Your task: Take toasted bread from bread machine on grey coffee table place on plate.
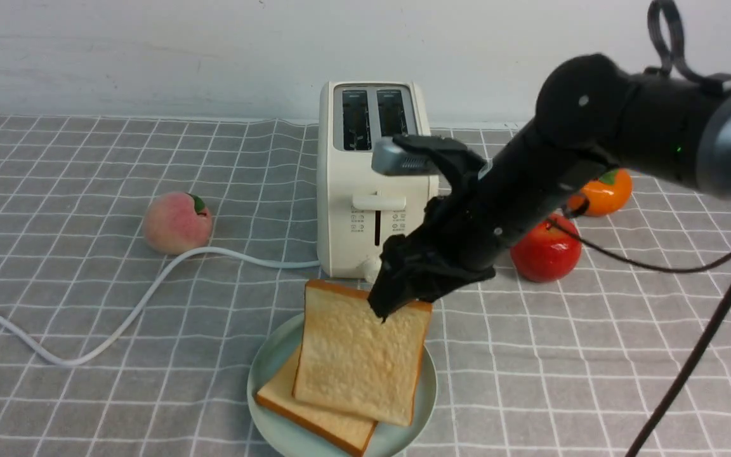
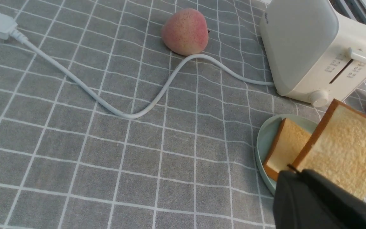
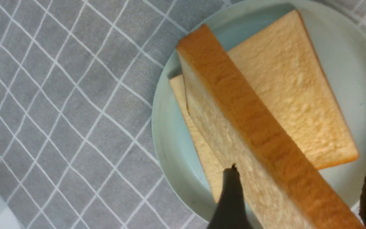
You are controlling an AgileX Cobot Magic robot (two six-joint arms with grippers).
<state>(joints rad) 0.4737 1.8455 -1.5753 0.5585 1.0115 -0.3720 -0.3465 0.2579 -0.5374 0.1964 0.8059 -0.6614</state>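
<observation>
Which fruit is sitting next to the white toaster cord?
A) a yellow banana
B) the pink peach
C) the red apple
B, because the pink peach sits right beside the bend in the white cord, while the red apple is over on the other side of the toaster.

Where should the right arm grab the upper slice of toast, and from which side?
Best is probably the raised crust edge of the upper slice, the one facing the toaster. Come down from above, with one finger on each flat face. The slice leans up from the lower slice, so that edge stands free and is thin enough to pinch.
</observation>
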